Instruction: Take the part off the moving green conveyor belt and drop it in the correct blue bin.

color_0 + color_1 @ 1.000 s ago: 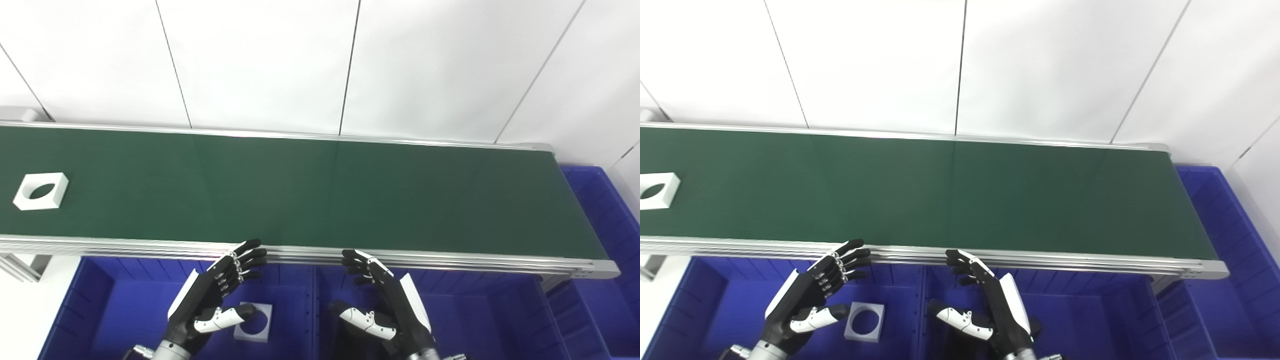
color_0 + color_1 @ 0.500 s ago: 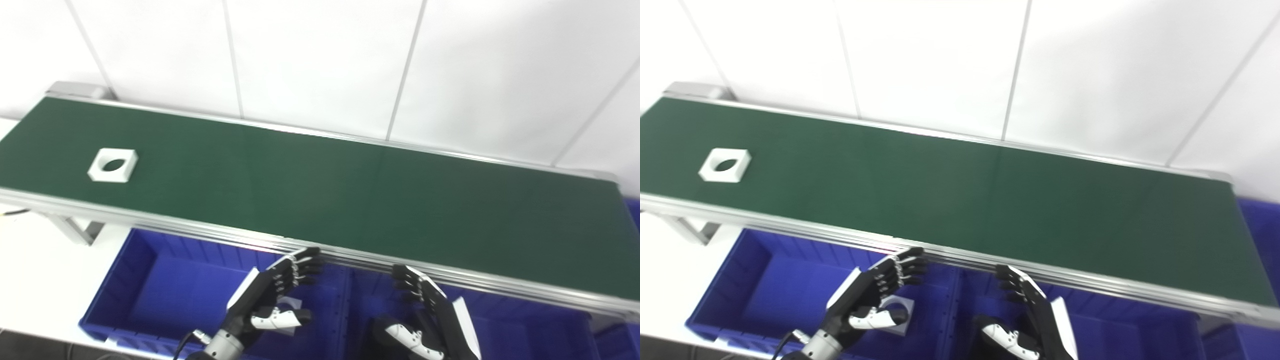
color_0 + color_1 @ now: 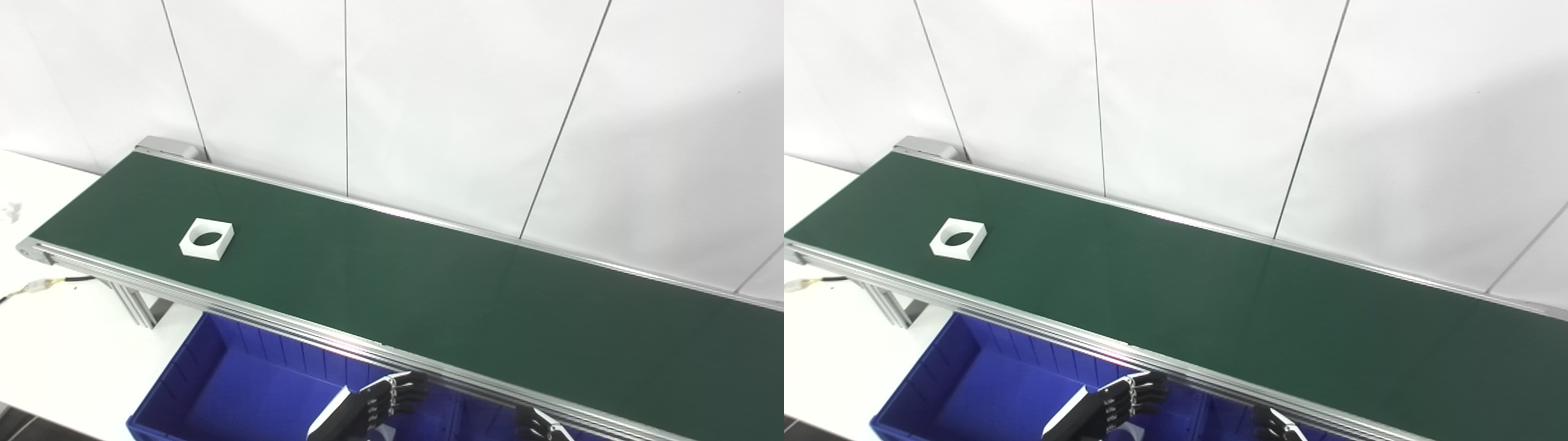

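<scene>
White square part (image 3: 207, 239) with round hole lies on green belt (image 3: 429, 294), left of frame. Left robot hand (image 3: 373, 407) spread, empty, bottom edge over blue bin (image 3: 202, 392). Right robot hand (image 3: 539, 427) cut off; state unclear.

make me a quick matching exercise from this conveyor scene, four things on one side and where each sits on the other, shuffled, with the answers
Things:
1. white square part
2. blue bin
3. left hand
4. right hand

Places:
A. bottom edge, right of the other hand
B. on the green belt near its left end
C. over the bin, below the belt's near rail
D. under the belt's near side

Pairs: 1-B, 2-D, 3-C, 4-A
</scene>
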